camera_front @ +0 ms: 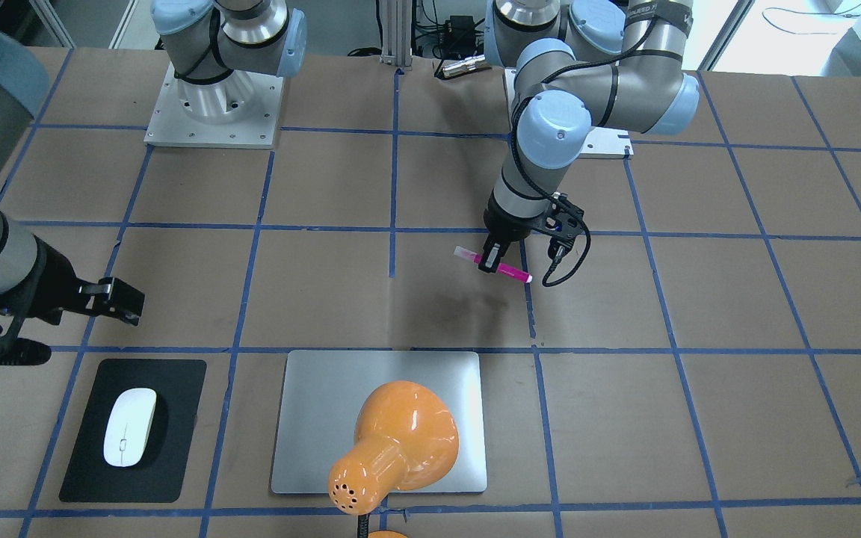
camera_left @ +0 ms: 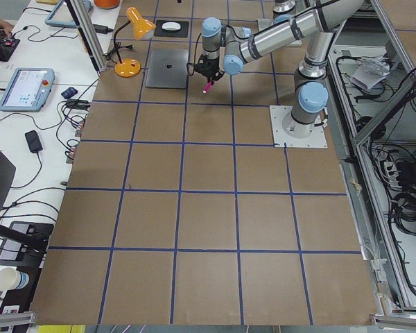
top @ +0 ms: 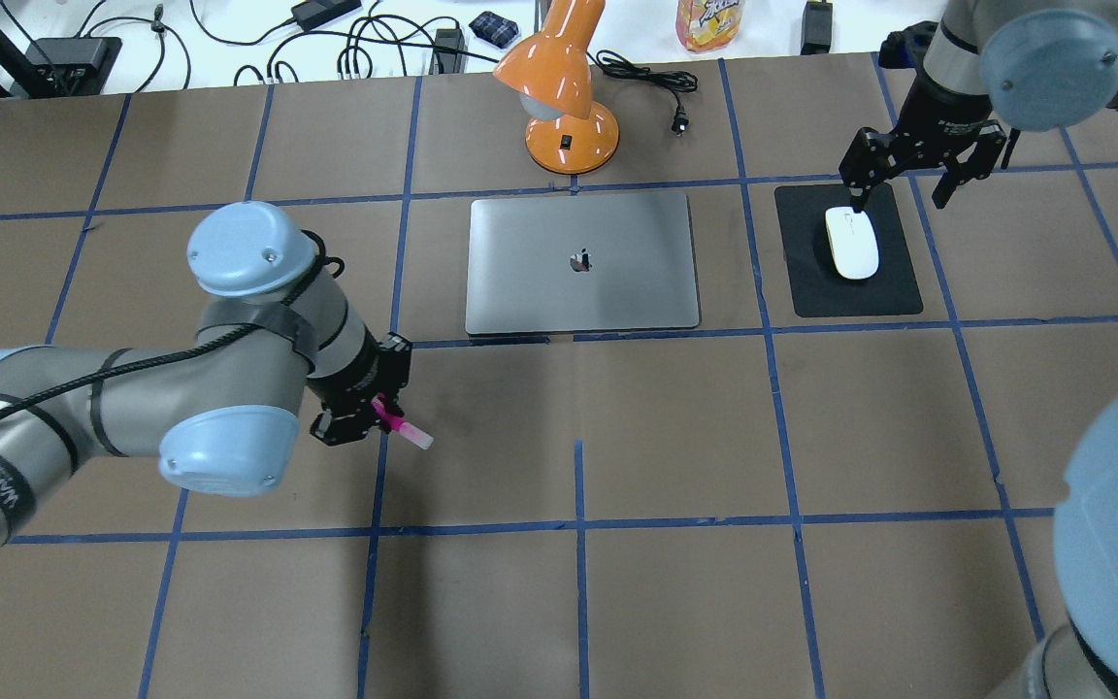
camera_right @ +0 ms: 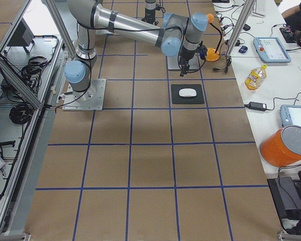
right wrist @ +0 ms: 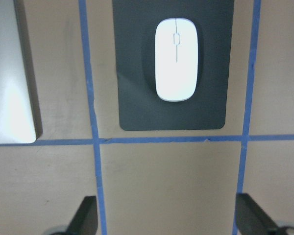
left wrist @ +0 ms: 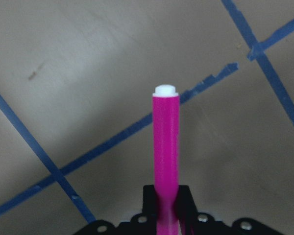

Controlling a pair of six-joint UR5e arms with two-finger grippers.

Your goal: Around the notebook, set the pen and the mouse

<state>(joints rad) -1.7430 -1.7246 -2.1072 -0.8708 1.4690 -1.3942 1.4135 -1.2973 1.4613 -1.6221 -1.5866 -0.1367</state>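
We see silver-grey tube arms [top: 45,417] with pale blue joint caps [top: 248,248], black cable [top: 132,365] strapped on, white lettering [top: 4,495], black left gripper [camera_front: 492,261], screwed square base plates [camera_front: 214,123].

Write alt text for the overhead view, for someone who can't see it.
The left gripper holds the pink pen short of the closed silver notebook. The open right gripper hovers near the white mouse on its black mat, and an orange lamp stands beyond the notebook.
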